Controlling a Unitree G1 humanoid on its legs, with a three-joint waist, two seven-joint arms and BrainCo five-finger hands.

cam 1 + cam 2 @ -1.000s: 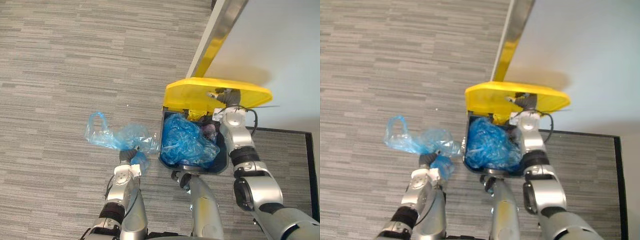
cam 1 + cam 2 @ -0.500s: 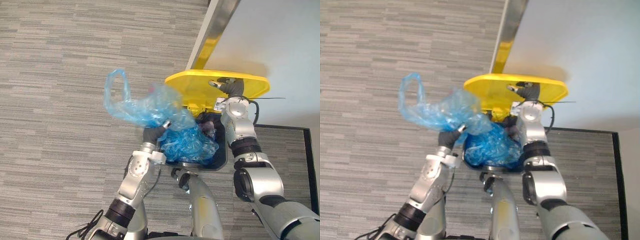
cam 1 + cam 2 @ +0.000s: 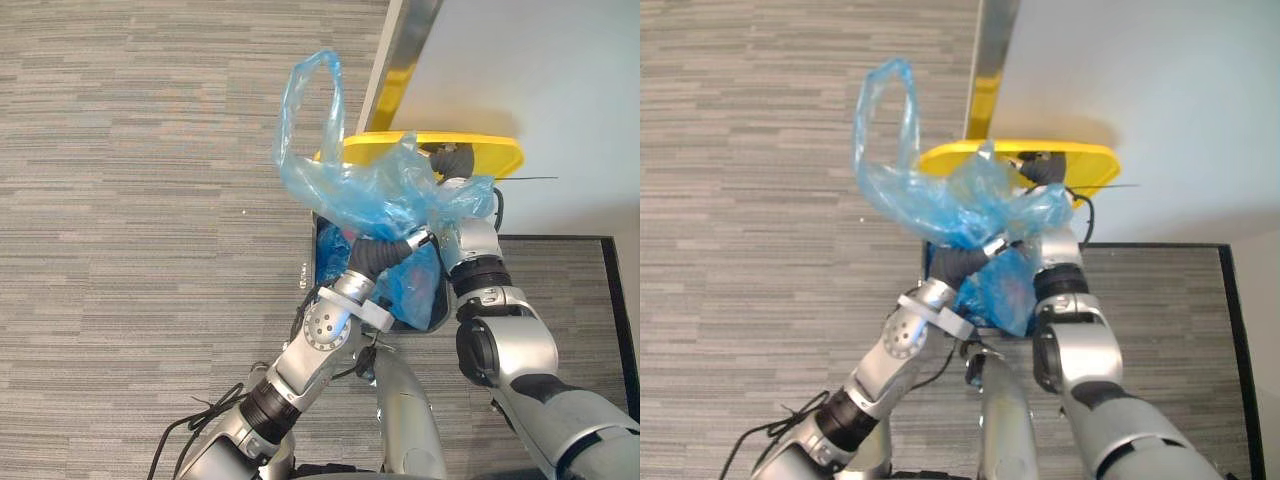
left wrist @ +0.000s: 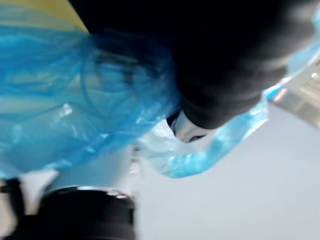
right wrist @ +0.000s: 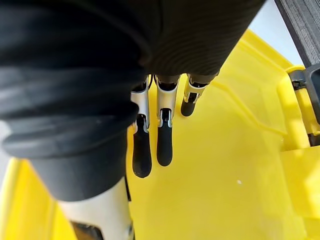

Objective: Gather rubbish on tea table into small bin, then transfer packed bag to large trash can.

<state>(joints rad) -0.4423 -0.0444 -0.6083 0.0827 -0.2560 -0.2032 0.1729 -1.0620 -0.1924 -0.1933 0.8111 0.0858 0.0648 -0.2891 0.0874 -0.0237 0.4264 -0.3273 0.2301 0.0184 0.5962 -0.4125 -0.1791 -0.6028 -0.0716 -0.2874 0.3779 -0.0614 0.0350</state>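
Left eye view: the left hand is up at centre frame. The blue bag billows above it, handle loop reaching the top centre, right over the open large trash can. A blue liner sits inside the can. At upper right, the right hand rests against the raised yellow lid. Grey carpet floor runs across the whole left side.

Right eye view: same scene, and here the bag overlaps the left part of the lid.

Left wrist view: close in now, the hand's dark cover sits at the top with blue plastic bunched around it. Whether that hand is clamped on the bag, I cannot tell.

Right wrist view: this one shows what the eye views hide. Straight fingers lie flat against the yellow lid, grasping nothing.
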